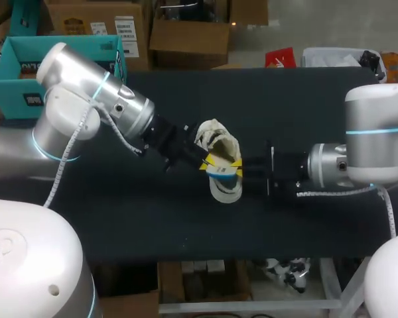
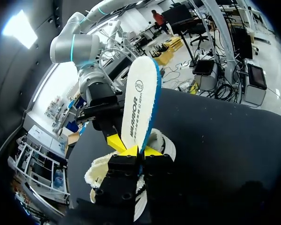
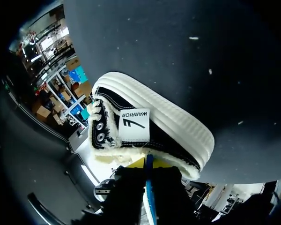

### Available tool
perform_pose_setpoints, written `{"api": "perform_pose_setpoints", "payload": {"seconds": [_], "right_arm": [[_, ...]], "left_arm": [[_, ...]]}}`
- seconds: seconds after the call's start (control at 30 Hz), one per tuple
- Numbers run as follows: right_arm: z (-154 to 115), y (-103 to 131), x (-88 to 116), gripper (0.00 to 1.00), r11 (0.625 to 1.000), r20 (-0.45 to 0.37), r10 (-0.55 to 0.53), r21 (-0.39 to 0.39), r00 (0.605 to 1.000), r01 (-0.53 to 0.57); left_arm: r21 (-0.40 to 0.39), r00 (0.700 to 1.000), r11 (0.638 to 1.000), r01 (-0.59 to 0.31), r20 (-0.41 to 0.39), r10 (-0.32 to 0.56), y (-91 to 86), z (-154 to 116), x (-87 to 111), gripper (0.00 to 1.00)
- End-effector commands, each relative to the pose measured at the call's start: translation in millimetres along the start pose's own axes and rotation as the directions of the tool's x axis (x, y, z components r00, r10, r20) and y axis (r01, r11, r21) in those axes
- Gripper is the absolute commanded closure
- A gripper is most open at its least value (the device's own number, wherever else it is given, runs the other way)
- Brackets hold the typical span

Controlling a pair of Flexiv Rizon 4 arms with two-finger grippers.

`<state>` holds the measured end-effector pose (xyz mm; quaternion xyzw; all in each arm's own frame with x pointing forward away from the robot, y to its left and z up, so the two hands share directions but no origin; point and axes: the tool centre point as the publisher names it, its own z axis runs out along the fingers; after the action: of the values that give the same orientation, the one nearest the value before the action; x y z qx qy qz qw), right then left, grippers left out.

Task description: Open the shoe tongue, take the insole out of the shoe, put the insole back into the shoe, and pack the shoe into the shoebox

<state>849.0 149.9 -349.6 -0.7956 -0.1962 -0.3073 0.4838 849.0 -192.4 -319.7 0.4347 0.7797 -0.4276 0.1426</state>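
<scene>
A black shoe (image 1: 219, 139) with a white sole and fleece lining stands on its sole mid-table. The shoe (image 3: 168, 126) shows a white label on its side ahead of my right gripper. A white insole (image 1: 222, 171) with a blue edge sticks out of its opening. My left gripper (image 1: 209, 161) comes in from the left. Its yellow tips (image 2: 133, 151) are shut on one end of the insole (image 2: 140, 103), which stands up away from them above the shoe (image 2: 100, 171). My right gripper (image 1: 240, 169) is shut (image 3: 147, 163) on the insole at the shoe's fleece rim, with the insole's blue edge (image 3: 150, 197) running between its fingers.
The black table top (image 1: 285, 99) stretches bare behind and in front of the shoe. An open teal box (image 1: 13, 73) stands at the far left, partly behind my left arm.
</scene>
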Motion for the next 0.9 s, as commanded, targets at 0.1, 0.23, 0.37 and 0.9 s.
{"api": "perform_pose_setpoints", "payload": {"seconds": [0.1, 0.23, 0.37, 0.9], "right_arm": [[-10, -20, -4, 0.56, 0.998, -0.014, -0.016, -0.056, 1.0, 0.015], [-15, -31, -8, 0.8, 0.996, -0.019, -0.028, -0.08, 0.999, 0.026], [-16, -35, -10, 0.86, 0.996, -0.021, -0.035, -0.084, 0.999, 0.033], [-1, -11, -3, 1.0, 0.998, 0.022, -0.039, -0.043, 0.999, 0.04]], "left_arm": [[-0.011, 1.0, 1.0, 0.007, 0.009, -0.007, 1.6, 6, 1.0, 1.0], [-0.015, 1.0, 1.0, 0.013, 0.014, -0.013, 2.7, 6, 0.1, 1.0], [-0.013, 1.0, 1.0, 0.017, 0.019, -0.017, 2.3, 8, -0.7, 1.0], [-0.042, 0.997, 0.997, 0.065, 0.034, -0.063, 21.8, 14, -2.0, 1.0]]}}
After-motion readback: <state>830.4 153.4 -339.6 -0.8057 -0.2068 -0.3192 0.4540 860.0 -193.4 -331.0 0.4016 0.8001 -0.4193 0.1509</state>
